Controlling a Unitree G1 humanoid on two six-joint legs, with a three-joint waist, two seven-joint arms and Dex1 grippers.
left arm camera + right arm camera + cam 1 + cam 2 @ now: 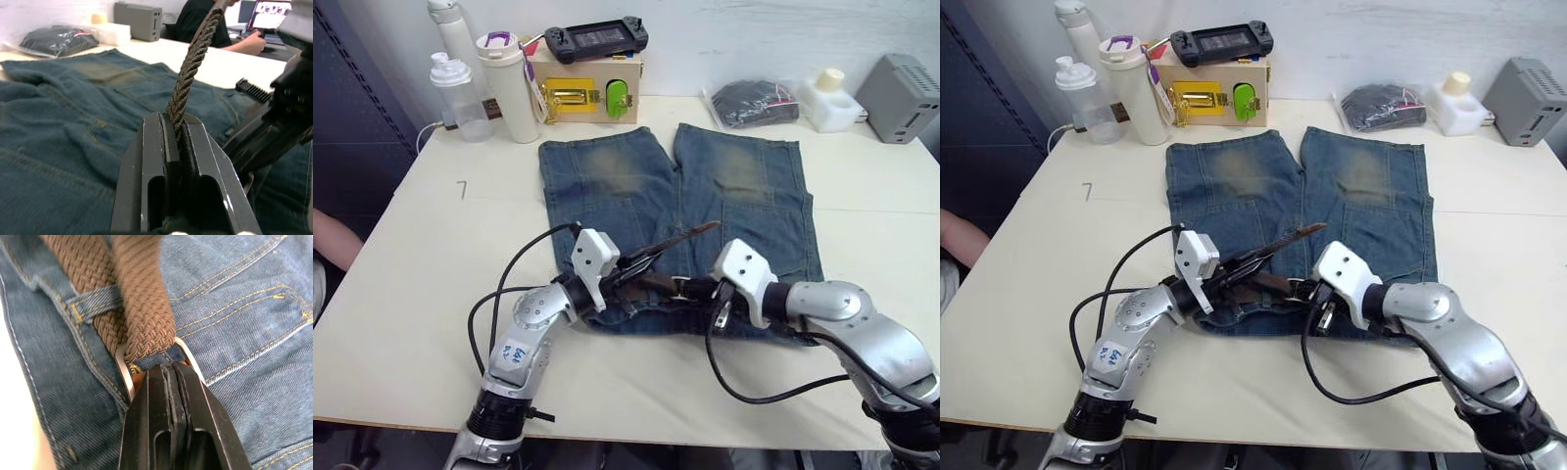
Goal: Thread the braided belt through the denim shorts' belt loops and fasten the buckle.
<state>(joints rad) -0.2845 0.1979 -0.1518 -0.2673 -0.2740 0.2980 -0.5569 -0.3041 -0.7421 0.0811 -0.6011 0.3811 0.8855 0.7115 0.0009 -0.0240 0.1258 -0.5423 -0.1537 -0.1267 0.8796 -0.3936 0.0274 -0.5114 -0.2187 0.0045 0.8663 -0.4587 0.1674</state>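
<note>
Jaws of left gripper [178,142] clamp the dark brown braided belt [190,68]; right gripper [173,372] pinches the silver metal buckle [122,369] at the faded blue denim shorts' [636,166] waistband near the pale surface's [411,294] front edge.

You are seeing both black two-fingered grippers, left [1234,271] and right [1304,291], meeting over the faded blue denim shorts' [1351,186] waistband, where the dark brown braided belt [1278,245] is sticking up.

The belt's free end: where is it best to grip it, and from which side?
Probably along the braided belt strap's raised stretch, gripping its flat faces, coming from the robot's left, as the left gripper does now. This stretch stands clear of the denim shorts.
</note>
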